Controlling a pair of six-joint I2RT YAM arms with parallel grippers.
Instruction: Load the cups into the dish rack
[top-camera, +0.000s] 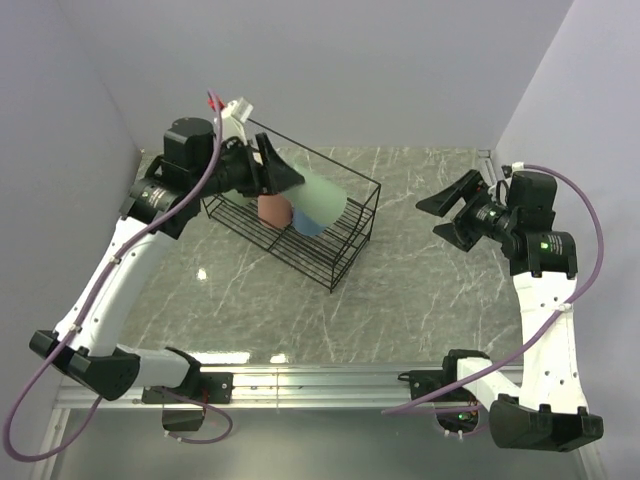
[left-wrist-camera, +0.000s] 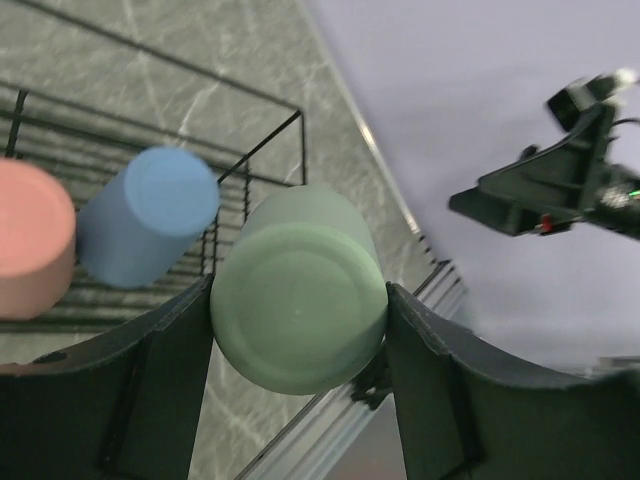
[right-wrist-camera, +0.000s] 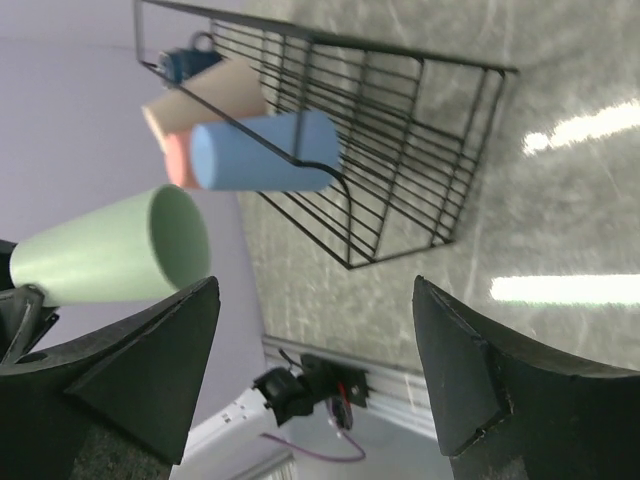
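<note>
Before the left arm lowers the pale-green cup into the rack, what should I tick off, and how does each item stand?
1. Grip: the left gripper has a finger on each side of the green tumbler: ok.
2. Position: the tumbler hangs over the dish rack: ok.
3. Free spot: there is bare grid floor to the right of the blue cup: ok.
4. Attitude: the tumbler is tilted, not upright: not ok, if it is meant to stand.
5. Gap between tumbler and blue cup: cannot tell.
6. The right gripper is open, empty and away from the rack: ok.
</note>
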